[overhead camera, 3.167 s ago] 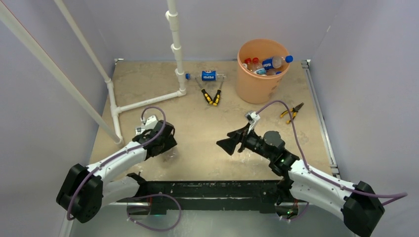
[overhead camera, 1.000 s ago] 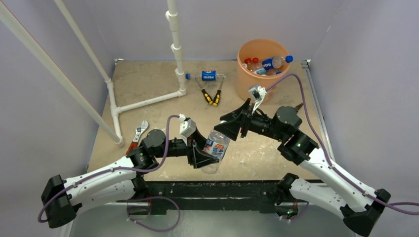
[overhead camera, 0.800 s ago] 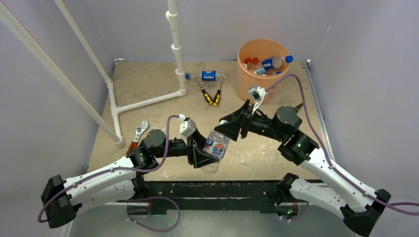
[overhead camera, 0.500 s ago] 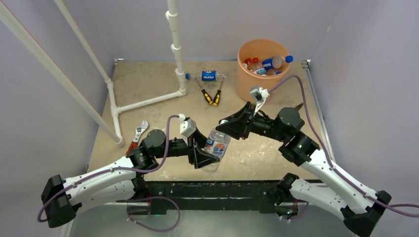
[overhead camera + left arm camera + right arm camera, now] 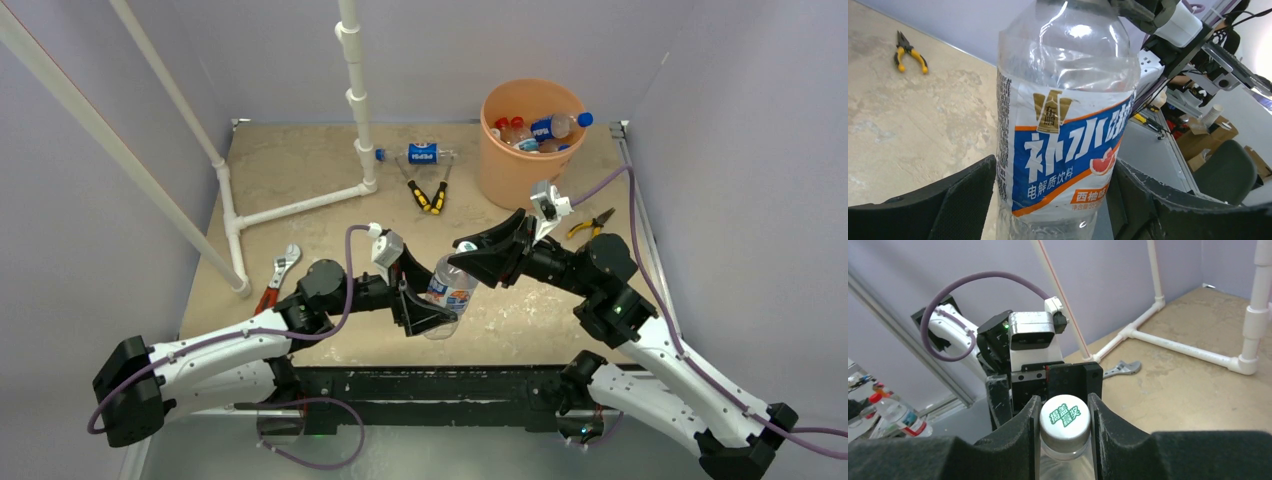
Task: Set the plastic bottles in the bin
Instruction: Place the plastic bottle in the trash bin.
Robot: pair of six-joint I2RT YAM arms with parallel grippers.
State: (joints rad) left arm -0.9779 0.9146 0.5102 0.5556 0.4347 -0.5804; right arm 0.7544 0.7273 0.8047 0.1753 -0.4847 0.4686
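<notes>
Since the right gripper (image 5: 1064,410) clamps the bottle (image 5: 447,292) by its cap (image 5: 1065,416) alone, the left gripper's (image 5: 1054,172) hold unclear, it may slip before the far bin (image 5: 515,175)

White-black arms (image 5: 215,352), purple cables (image 5: 988,274).

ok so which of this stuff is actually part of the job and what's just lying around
Job: orange bin; bottles inside it; raised bottle; bottle lying at the back.
Lying about: two screwdrivers by that bottle; pliers at the right; wrench; white pipe frame.
</notes>
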